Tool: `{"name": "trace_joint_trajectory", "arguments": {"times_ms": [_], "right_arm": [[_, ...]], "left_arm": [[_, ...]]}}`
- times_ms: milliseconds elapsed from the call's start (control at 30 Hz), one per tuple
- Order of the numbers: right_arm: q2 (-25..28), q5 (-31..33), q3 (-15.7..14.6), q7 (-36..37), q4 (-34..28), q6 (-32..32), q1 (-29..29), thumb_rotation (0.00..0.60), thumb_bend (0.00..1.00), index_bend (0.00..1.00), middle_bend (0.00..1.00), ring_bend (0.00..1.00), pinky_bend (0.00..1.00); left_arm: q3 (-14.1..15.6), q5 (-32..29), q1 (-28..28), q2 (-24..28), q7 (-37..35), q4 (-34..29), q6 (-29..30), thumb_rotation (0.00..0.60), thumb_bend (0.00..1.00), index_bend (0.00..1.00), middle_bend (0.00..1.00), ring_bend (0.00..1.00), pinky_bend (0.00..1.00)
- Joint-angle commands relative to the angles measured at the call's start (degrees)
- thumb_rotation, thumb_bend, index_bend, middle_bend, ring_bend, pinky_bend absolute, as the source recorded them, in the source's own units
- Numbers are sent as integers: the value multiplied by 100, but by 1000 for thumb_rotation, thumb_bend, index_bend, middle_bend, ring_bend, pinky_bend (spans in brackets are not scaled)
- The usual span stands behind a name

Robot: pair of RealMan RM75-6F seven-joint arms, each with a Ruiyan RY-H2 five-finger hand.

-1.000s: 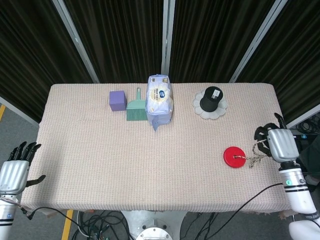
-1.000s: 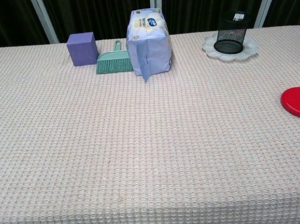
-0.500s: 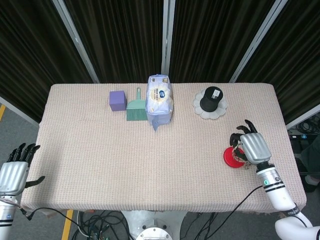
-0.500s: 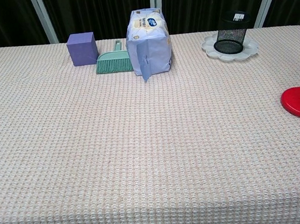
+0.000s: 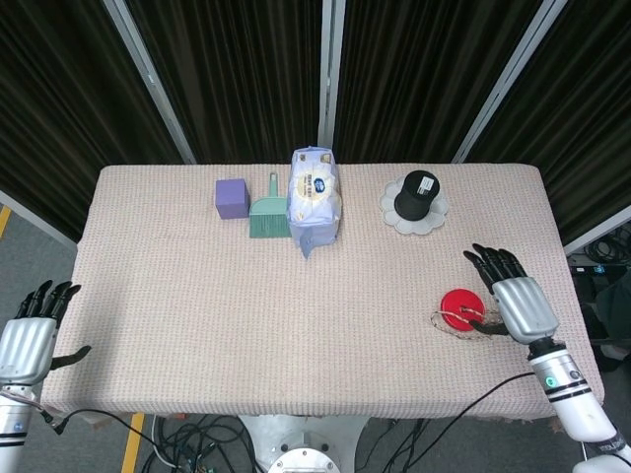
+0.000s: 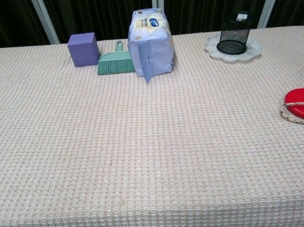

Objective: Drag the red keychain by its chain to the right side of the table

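Observation:
The red keychain disc [image 5: 459, 304] lies flat near the table's right front, and also shows at the right edge of the chest view [image 6: 303, 103]. Its braided chain [image 5: 455, 323] lies slack in a loop on the cloth in front of the disc, seen again in the chest view [image 6: 295, 116]. My right hand [image 5: 520, 302] hovers just right of the disc with its fingers stretched out and apart. Its thumb side is close to the chain's end, but I see no grip. My left hand [image 5: 30, 337] hangs beyond the table's left front corner, fingers apart, holding nothing.
Along the back stand a purple cube [image 5: 231, 197], a green hand brush [image 5: 265, 217], a pack of wipes [image 5: 315, 197] and a black mesh cup [image 5: 416, 194] on a white plate [image 5: 433, 221]. The table's right edge [image 5: 560, 286] runs just beyond my right hand.
My right hand came in from the right edge, passed over the disc, then drew back slightly. The chain, taut between hand and disc before, now lies slack. The disc barely shifted.

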Motion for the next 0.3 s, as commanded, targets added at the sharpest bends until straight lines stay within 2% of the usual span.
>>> {"name": "trace_joint_trajectory", "arguments": {"times_ms": [33,167,300], "right_arm": [[-4,-355,-243,-251,145,971,-714,600,1,0,0,0,0],[-219,-233,-348,-434,484,1590,-1265,600,8,0,0,0,0],[-395,-78,-384,-507,762,1783,-1555,600,15,0,0,0,0]], "left_arm": [[-4,30,-8,28,2,-55,16,600,0,134,105,23,133],[-26,107,-31,73,-2,-119,72,600,0,134,105,23,133],[-21,118,-44,113,-13,-178,54,600,0,134,105,23,133]]}}
